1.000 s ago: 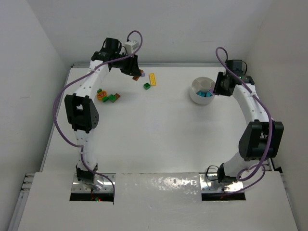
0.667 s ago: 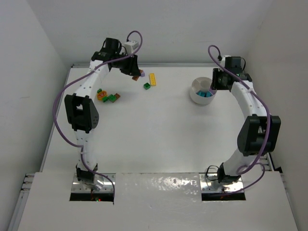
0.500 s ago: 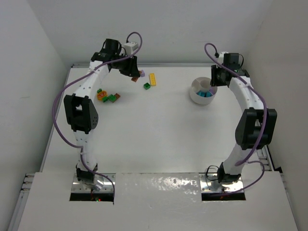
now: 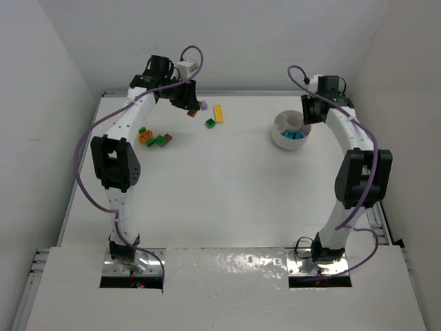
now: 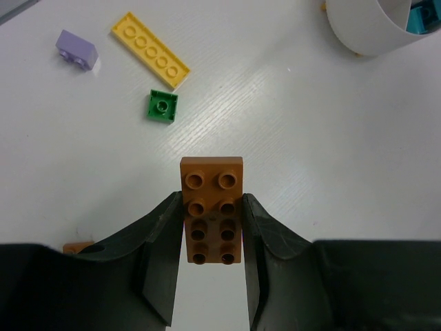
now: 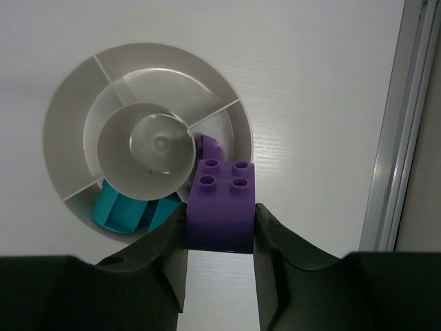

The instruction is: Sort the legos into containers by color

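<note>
My left gripper is at the back left of the table, shut on a brown brick that it holds above the surface. A lilac brick, a yellow plate and a small green brick lie just beyond it. My right gripper is shut on a purple brick over the right rim of the white dish. Teal bricks lie in one wedge, and a purple piece in the wedge under my brick.
A small pile of green and orange bricks lies just right of the left arm. The dish stands at the back right, near the table's right edge rail. The back wall is close behind both grippers.
My right wrist has turned and moved back, staying by the dish's rim, with the purple brick held. The left gripper has barely moved.
</note>
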Robot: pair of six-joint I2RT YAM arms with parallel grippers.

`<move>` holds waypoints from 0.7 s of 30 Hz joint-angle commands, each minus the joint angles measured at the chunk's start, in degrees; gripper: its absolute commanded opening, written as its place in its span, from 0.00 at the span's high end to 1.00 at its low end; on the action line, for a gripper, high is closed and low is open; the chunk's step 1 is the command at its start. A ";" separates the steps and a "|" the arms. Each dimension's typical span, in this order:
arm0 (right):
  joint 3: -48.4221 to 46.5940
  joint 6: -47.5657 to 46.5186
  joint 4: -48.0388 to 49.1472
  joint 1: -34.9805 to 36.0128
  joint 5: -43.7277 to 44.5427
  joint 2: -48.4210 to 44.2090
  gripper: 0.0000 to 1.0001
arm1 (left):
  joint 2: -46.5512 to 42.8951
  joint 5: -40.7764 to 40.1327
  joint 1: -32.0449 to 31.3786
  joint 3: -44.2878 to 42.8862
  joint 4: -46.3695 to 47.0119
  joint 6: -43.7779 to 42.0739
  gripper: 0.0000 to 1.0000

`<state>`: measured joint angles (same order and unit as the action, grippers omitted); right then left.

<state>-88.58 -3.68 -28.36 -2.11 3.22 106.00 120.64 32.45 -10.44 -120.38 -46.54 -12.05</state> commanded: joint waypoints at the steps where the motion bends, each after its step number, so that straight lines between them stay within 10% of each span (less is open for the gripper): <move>1: 0.77 -3.78 2.17 -0.09 -1.64 0.44 1.00 | -3.48 0.07 -0.02 -0.74 1.37 -0.69 1.00; 9: -1.95 -4.58 0.67 -0.70 -3.05 3.78 0.96 | -3.57 -0.28 -0.02 -0.65 1.28 -0.87 1.00; 14: -2.57 -4.49 -0.46 -0.70 -3.05 4.31 0.53 | -3.57 -0.63 0.06 -0.56 1.19 -1.04 1.00; 21: -3.01 -4.75 -1.35 -0.70 -3.05 2.90 0.41 | -3.39 -0.37 -0.02 -0.47 1.28 -1.04 1.00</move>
<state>-88.90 -7.84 -29.95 -2.55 0.97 110.69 120.64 31.94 -10.44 -120.38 -46.54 -12.21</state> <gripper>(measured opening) 0.583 0.327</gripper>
